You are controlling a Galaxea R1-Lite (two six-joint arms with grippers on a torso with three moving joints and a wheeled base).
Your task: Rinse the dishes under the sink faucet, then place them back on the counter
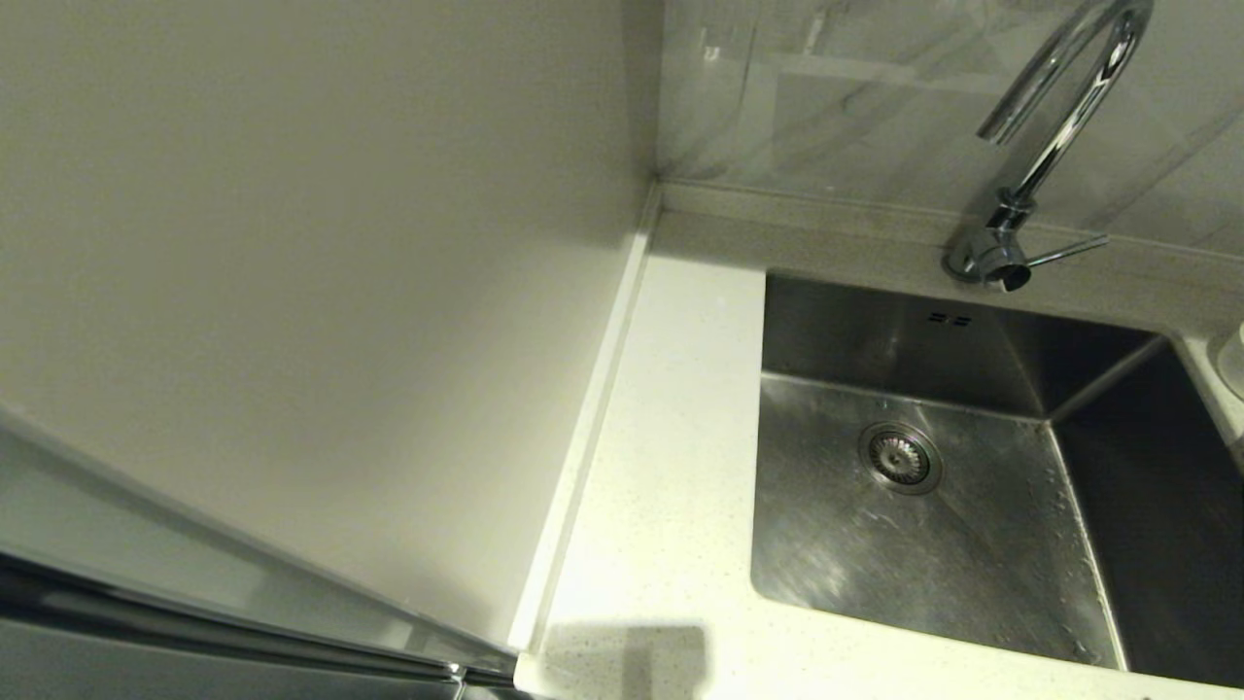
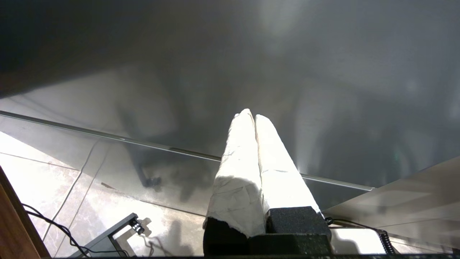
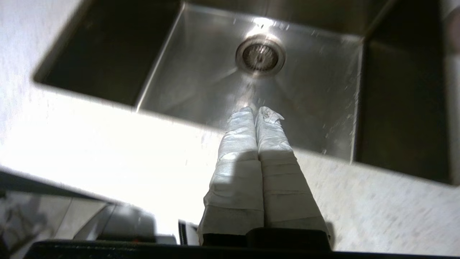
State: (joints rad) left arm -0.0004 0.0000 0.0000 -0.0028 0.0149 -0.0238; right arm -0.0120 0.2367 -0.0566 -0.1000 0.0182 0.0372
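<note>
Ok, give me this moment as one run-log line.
sink: empty, wet | faucet: no water running | right gripper: jaws shut, empty, over counter edge | left gripper: shut, parked

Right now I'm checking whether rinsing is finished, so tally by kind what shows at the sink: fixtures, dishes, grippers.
Brushed stainless-steel sink with round strainer drain: 1
Tall chrome gooseneck faucet: 1
White speckled counter: 1
Bowls in the sink or on the counter shown: 0
Grippers, both with fingers together and holding nothing: left gripper, right gripper: 2
Total: 5
</note>
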